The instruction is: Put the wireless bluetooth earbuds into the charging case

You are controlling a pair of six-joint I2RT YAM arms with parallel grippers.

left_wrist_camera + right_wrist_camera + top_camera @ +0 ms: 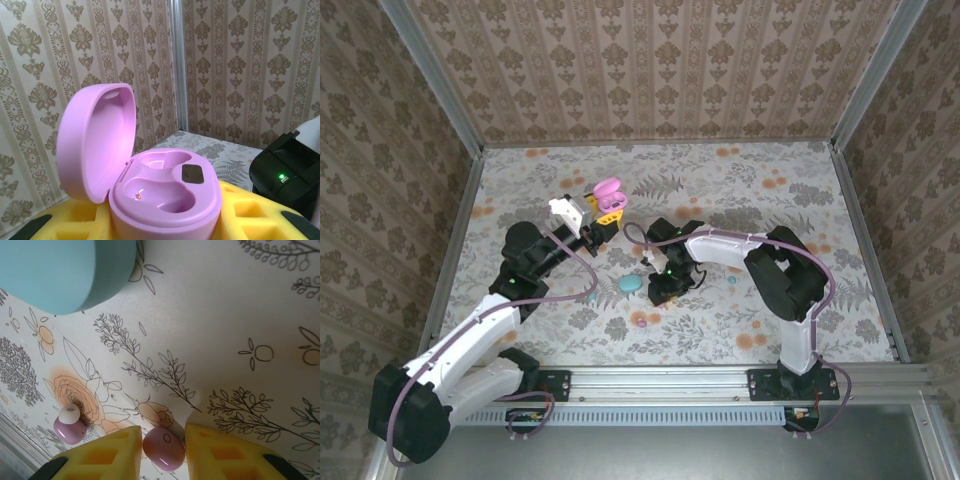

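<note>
Soft, even light; shadows faint.
A small white glint sits on the pink earbud (163,450) between the fingers (107,455) of the right gripper (163,430); the teal case (60,270) beyond it is blurred. The pink case (165,200) in the left gripper (165,227) glows, slightly washed out.

Floral tbl (225,315), damask walls (240,65), pink case (165,200), pink earbuds (163,448), teal case (60,270)
</note>
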